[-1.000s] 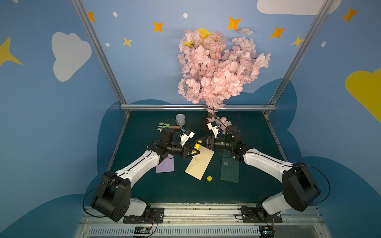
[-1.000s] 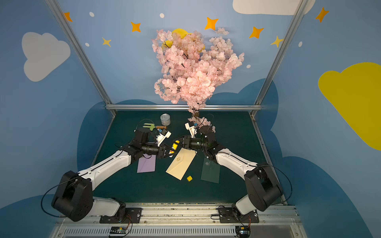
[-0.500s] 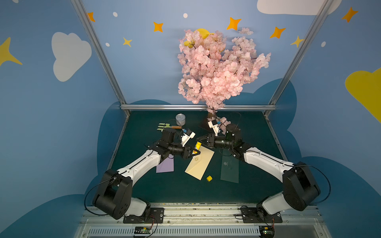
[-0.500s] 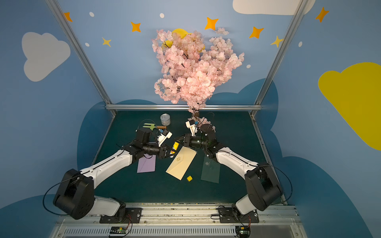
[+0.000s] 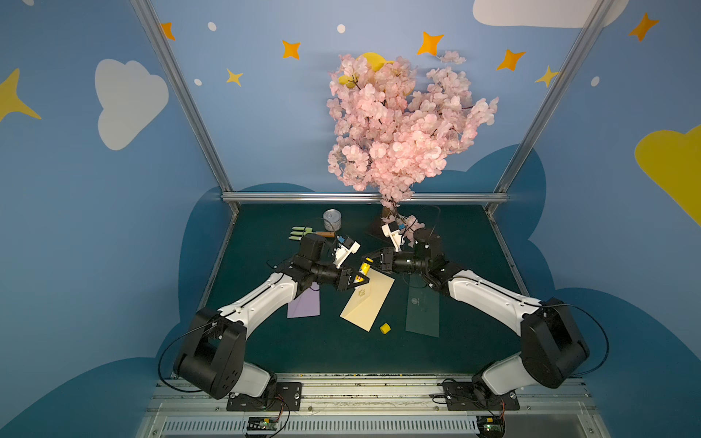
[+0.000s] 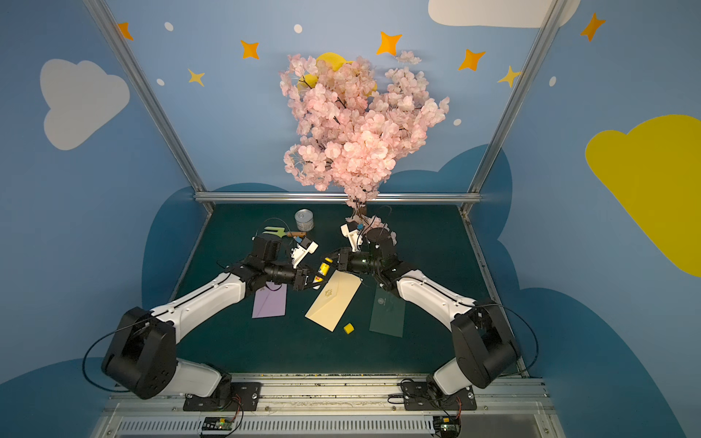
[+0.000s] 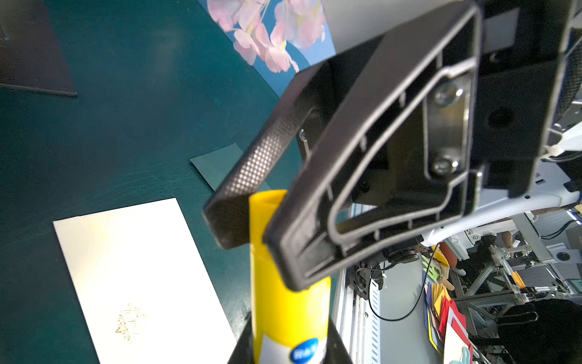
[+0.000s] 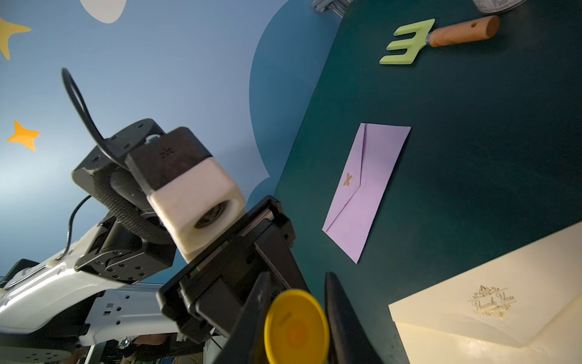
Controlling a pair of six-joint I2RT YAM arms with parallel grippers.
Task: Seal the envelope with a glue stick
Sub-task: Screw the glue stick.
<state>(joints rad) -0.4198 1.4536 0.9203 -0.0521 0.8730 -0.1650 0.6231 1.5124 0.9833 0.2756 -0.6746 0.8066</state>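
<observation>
The glue stick is a yellow tube held in the air above the far corner of the envelope. My left gripper is shut on its labelled body. My right gripper is shut on its other end, one finger on each side. The cream envelope lies flat and slanted on the green mat, gold emblem up. A small yellow cap lies on the mat by the envelope's near corner.
A lilac envelope lies to the left under my left arm, a dark green envelope to the right under my right arm. A tin, a green garden fork and a pink blossom tree stand at the back.
My right gripper's fingers have closed onto the free end of the glue stick. The left gripper keeps its hold, and the stick has stayed in place.
</observation>
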